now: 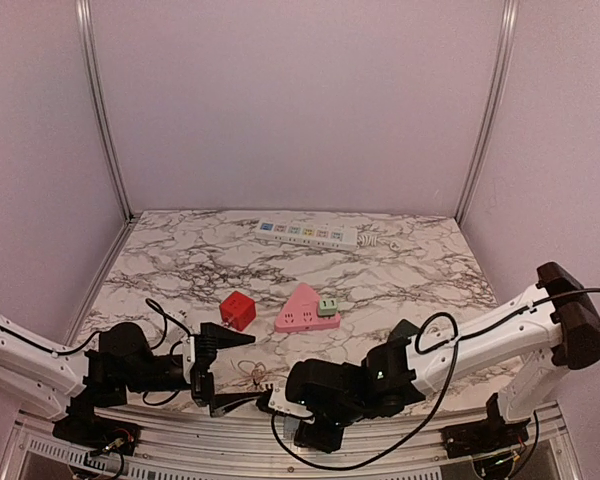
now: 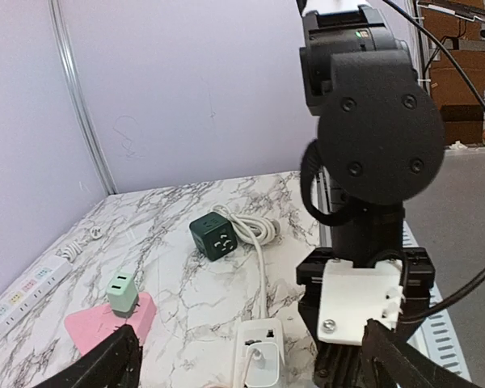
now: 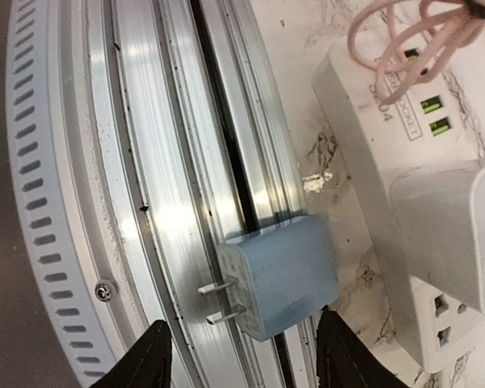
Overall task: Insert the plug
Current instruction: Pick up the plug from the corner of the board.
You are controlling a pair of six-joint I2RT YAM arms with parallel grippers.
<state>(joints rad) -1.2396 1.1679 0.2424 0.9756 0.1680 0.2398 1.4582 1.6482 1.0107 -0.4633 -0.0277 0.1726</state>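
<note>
The right pincer (image 3: pixel 242 354) stands part open and empty, jaws either side of the pale blue plug (image 3: pixel 279 271). The plug lies on the aluminium rail (image 3: pixel 153 178) at the near edge of the surface (image 1: pixel 400 270), its prongs (image 3: pixel 218 301) turned away from the white power strip (image 3: pixel 372 113). It looks light, rigid and smooth, best pinched across its flat sides, clear of the prongs. The right arm (image 1: pixel 450 350) folds low over that edge; the left pincer (image 2: pixel 255 362) gapes wide.

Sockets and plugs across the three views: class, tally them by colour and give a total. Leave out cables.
White: 3 (long strip, short strip, white charger)
Pink: 1 (pink socket)
Red: 1 (red cube)
Light green: 1 (green plug)
Dark green: 1 (dark green cube)
Blue: 1 (blue plug)
Total: 8
</note>
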